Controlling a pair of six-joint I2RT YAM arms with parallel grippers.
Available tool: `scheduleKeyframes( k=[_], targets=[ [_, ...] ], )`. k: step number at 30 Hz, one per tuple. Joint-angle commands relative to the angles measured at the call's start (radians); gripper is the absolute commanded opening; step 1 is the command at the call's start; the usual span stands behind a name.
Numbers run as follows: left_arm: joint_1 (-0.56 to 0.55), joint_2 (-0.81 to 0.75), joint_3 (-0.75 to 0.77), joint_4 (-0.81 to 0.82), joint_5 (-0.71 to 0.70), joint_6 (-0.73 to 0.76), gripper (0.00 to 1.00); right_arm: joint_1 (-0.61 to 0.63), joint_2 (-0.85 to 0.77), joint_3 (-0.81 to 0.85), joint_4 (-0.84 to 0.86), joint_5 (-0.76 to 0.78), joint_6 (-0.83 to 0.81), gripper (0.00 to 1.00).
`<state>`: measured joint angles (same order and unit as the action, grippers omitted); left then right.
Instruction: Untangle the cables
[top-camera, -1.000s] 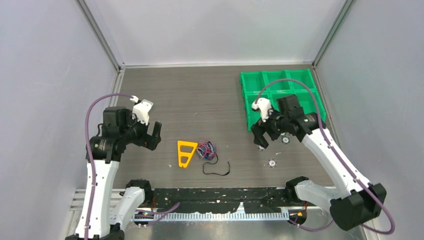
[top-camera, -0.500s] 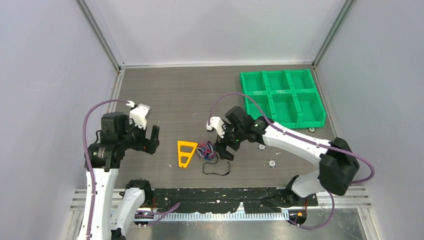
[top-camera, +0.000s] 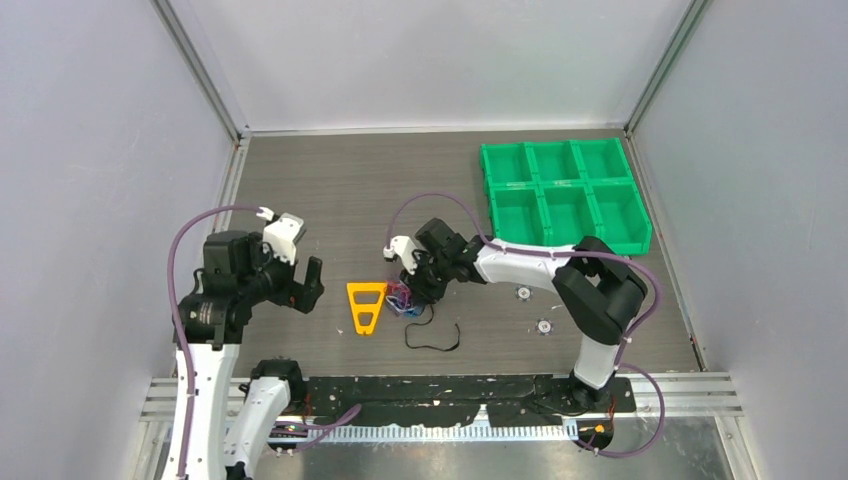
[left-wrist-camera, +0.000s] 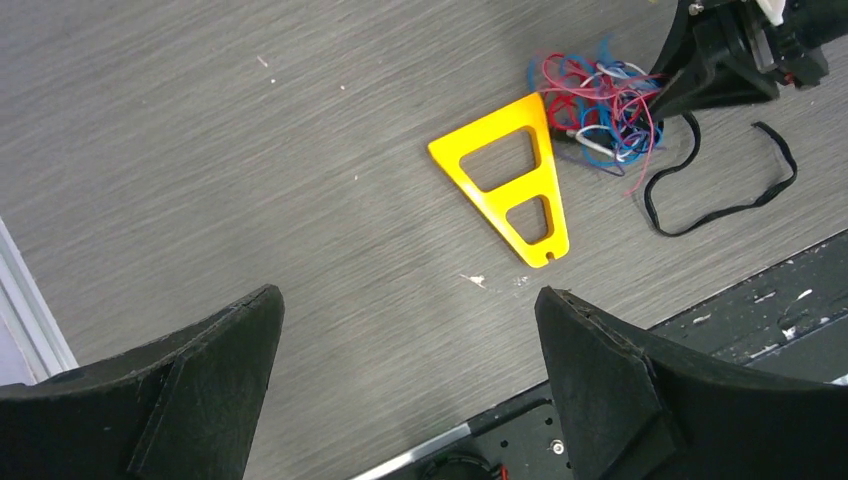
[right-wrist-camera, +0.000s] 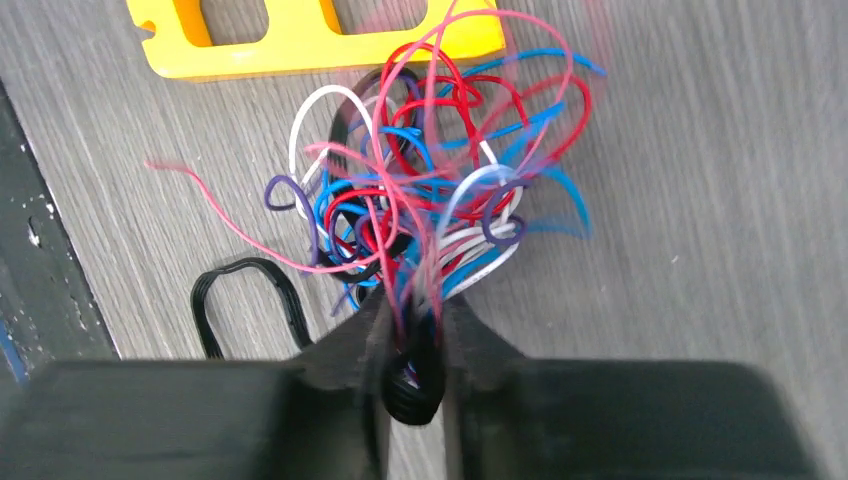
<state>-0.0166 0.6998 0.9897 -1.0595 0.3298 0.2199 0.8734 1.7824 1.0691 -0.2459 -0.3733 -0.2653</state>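
Left gripper (left-wrist-camera: 405, 390): fingers wide apart, nothing in them, hovering well left of the orange triangle frame (left-wrist-camera: 510, 190).

The cables (right-wrist-camera: 430, 190): one red/blue/purple/white knot on the table, touching the frame's right edge.

Right gripper (right-wrist-camera: 410, 335): on the knot's side away from the frame, fingers nearly together with a bunch of strands pinched between them. Reads as clamped on several wires, not one.

Black loop (top-camera: 432, 340) runs out of the knot, right of the frame and nearer the arm bases. Green tray (top-camera: 565, 186) is well right of the frame, not involved.

Step in hand looks like the first pull. Suggest:
- Bring the left in to pin the knot's frame side.
- Draw the right slowly away from the frame, low.
- If the whole knot moves or the frame drags, release and re-grip fewer strands.
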Motion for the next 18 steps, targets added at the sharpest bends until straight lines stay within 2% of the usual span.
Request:
scheduleKeyframes(
  k=[1, 2, 3, 6, 9, 14, 18],
  targets=[
    [0.008, -0.012, -0.010, 0.104, 0.067, 0.071, 0.99, -0.048, -0.015, 0.107, 0.014, -0.078, 0.042, 0.12],
    [0.007, -0.006, -0.008, 0.104, 0.102, 0.087, 0.99, -0.063, -0.034, 0.146, -0.006, -0.118, 0.058, 0.07],
    [0.008, 0.000, -0.008, 0.108, 0.143, 0.100, 0.99, -0.099, -0.047, 0.165, -0.025, -0.141, 0.094, 0.06],
    [0.001, 0.004, -0.022, 0.157, 0.306, 0.119, 0.99, -0.173, -0.125, 0.248, -0.102, -0.261, 0.157, 0.05],
    [-0.031, 0.004, -0.056, 0.290, 0.406, 0.103, 0.99, -0.194, -0.196, 0.287, -0.170, -0.337, 0.176, 0.05],
    [-0.146, 0.060, -0.059, 0.464, 0.440, 0.134, 0.99, -0.199, -0.253, 0.301, -0.209, -0.407, 0.193, 0.05],
    [-0.288, 0.153, -0.024, 0.518, 0.381, 0.202, 0.99, -0.197, -0.283, 0.313, -0.250, -0.419, 0.161, 0.05]
  ],
)
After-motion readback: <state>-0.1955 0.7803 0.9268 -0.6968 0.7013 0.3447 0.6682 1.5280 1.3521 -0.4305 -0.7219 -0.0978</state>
